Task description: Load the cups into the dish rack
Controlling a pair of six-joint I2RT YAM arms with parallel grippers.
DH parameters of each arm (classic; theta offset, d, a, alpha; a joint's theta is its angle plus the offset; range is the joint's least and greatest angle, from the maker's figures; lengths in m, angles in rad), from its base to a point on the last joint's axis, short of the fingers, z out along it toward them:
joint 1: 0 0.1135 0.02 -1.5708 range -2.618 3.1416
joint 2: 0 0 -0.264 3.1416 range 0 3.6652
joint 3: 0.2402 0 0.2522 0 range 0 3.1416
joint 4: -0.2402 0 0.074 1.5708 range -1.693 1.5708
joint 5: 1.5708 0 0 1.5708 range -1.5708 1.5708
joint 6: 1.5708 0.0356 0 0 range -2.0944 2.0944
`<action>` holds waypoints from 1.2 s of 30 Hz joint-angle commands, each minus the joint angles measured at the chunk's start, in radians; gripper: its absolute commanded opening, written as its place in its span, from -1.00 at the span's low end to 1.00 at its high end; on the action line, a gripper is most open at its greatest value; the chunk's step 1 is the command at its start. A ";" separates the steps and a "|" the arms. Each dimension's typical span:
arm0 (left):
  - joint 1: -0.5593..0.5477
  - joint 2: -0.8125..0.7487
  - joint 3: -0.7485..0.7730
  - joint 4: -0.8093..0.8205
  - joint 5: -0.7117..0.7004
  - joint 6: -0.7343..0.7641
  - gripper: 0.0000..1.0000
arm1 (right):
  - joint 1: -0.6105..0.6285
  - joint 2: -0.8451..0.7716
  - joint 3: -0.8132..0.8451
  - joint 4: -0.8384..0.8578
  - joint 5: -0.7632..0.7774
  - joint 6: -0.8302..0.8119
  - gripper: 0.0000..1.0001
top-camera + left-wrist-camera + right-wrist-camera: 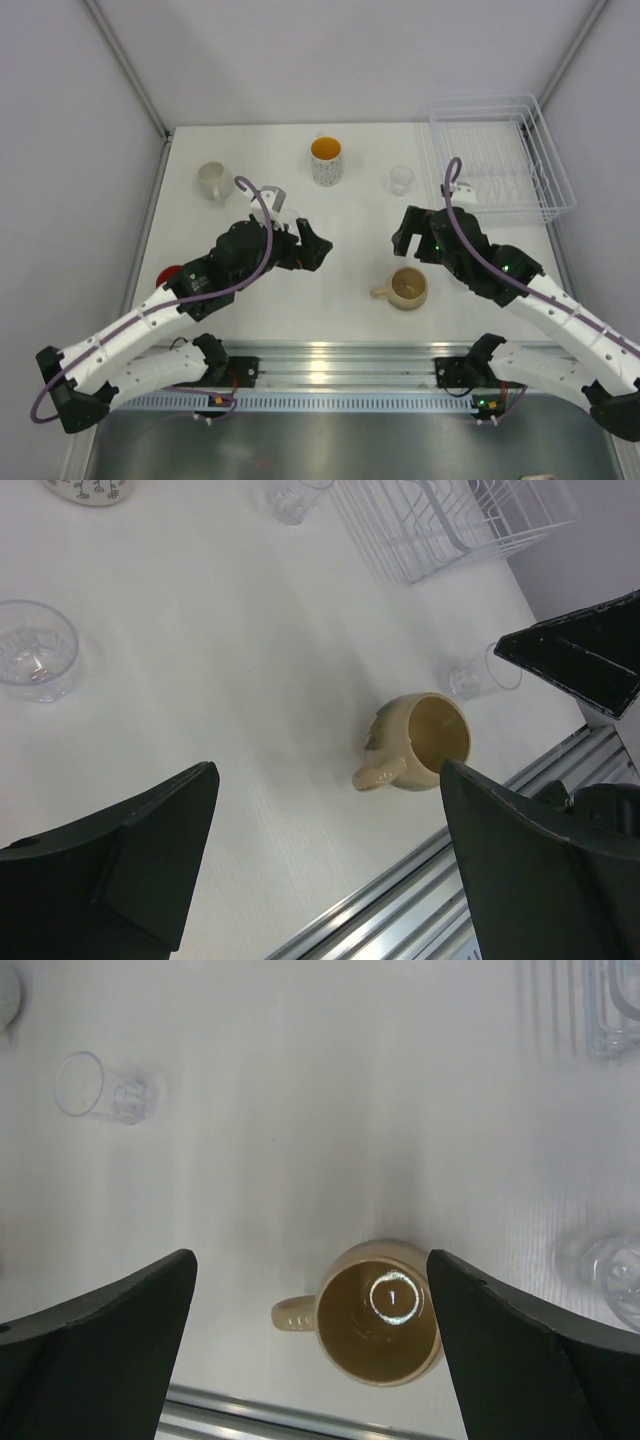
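From above, the beige mug (408,288) stands upright on the table (350,215) near the front rail, well apart from the dish rack (484,101) in the far right corner. Its mouth faces up, so its long axis is vertical, and its handle points toward the left arm's side. The left end effector (310,245) and right end effector (408,235) hover on either side of centre, both spread and carrying nothing. A white mug (212,181), a speckled mug (326,160) and a glass tumbler (402,180) sit further back. A red cup (168,273) peeks from behind the left arm.

In the left wrist view, the left end effector (330,860) gapes wide, with the beige mug (415,742) on the table beyond it.

The right wrist view looks almost straight down into the beige mug (380,1310), which lies just ahead of the spread right end effector (310,1260) with its handle to the picture's left.

The mug looks ceramic: stiff, probably slick with glaze, moderately heavy and liable to chip if dropped. A pinch over the rim wall opposite the handle (one finger inside, one outside) seems the safest hold.
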 commanded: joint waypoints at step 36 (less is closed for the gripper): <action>-0.001 0.473 0.196 0.119 0.355 0.300 0.57 | -0.126 -0.277 -0.099 -0.053 -0.051 -0.068 0.94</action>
